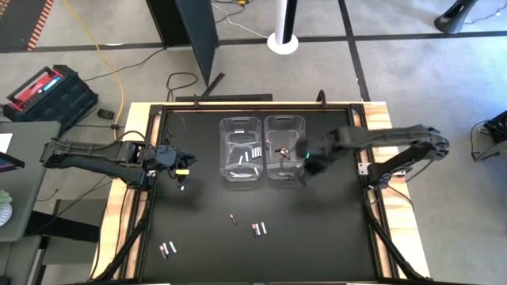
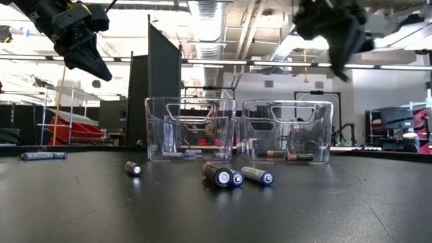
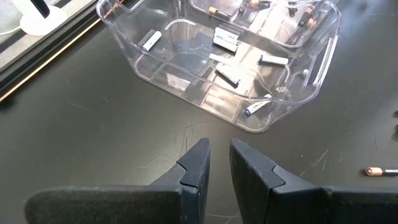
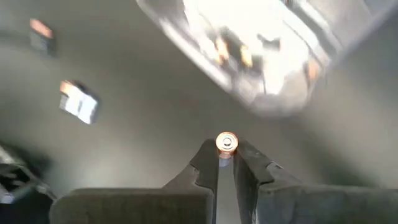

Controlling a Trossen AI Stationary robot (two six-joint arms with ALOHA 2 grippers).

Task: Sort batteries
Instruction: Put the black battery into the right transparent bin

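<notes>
Two clear bins stand side by side mid-table. The left bin holds silvery-white batteries; the right bin holds dark, copper-ended ones. More batteries lie loose on the black table. My right gripper hangs high over the right bin's right edge, shut on one battery. My left gripper waits left of the bins, above the table, with a narrow gap between its fingertips and nothing in it. My right gripper pinches a battery between its two fingertips, coming from above and pointing steeply down. Only the battery's copper-coloured round end shows; the fingers hide the rest. It is lifted clear of the table and the bins.
Loose batteries lie in front of the bins and near the table's near left corner. One more lies on the mat near the left bin. Black frame rails run along the table's sides.
</notes>
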